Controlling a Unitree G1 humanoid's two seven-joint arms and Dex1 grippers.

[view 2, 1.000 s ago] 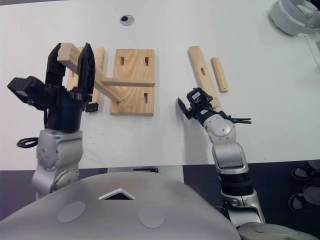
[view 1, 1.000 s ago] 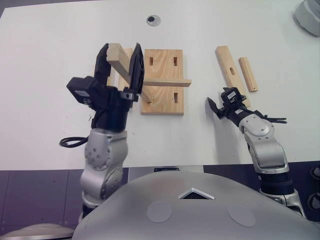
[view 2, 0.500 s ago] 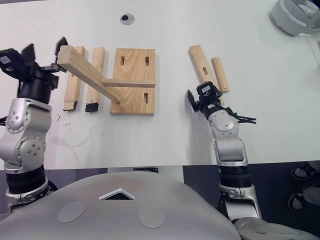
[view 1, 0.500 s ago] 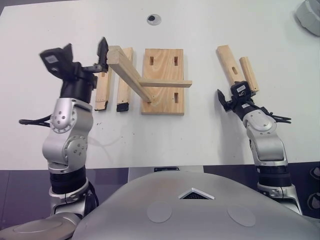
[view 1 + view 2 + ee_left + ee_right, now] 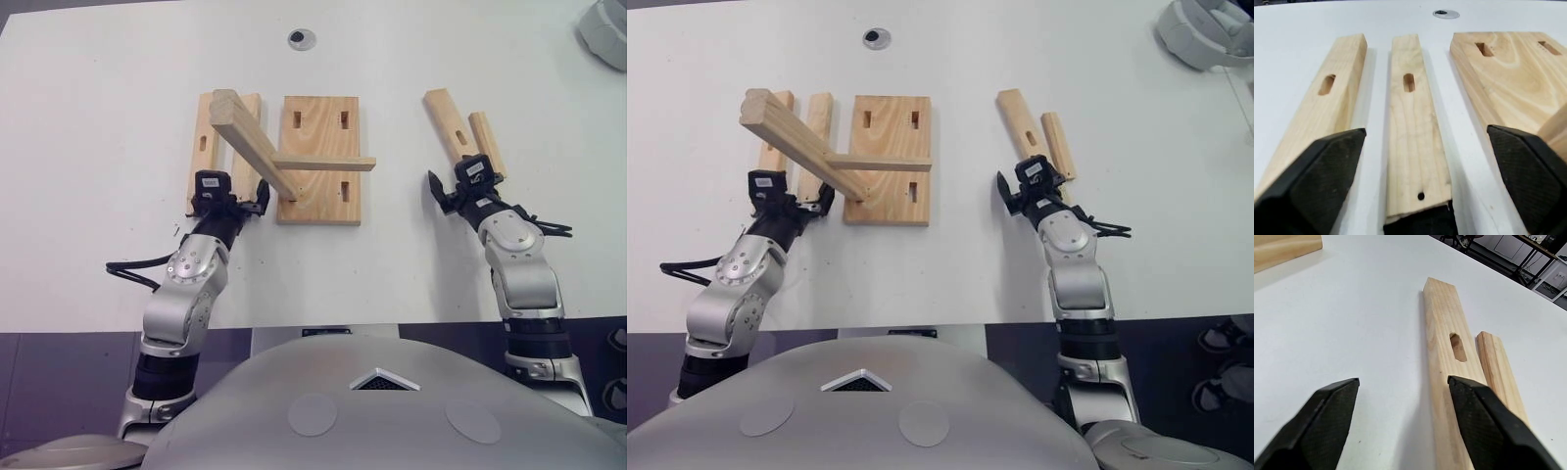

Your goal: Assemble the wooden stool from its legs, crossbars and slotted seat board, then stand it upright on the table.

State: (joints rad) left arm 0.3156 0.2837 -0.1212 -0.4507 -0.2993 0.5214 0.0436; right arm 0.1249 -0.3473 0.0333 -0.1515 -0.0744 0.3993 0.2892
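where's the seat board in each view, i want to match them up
Left eye view: seat board lies mid-table, upright leg rising from it.
Right eye view: seat board left of centre.
Left wrist view: close up, beside the loose slotted leg.
Right wrist view: probably seat board, one far corner.
Landmark: round table hole beyond the board, in both eye views and left wrist view.

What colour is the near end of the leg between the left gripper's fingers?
Black, on a pale wooden leg; clearest in the left wrist view.
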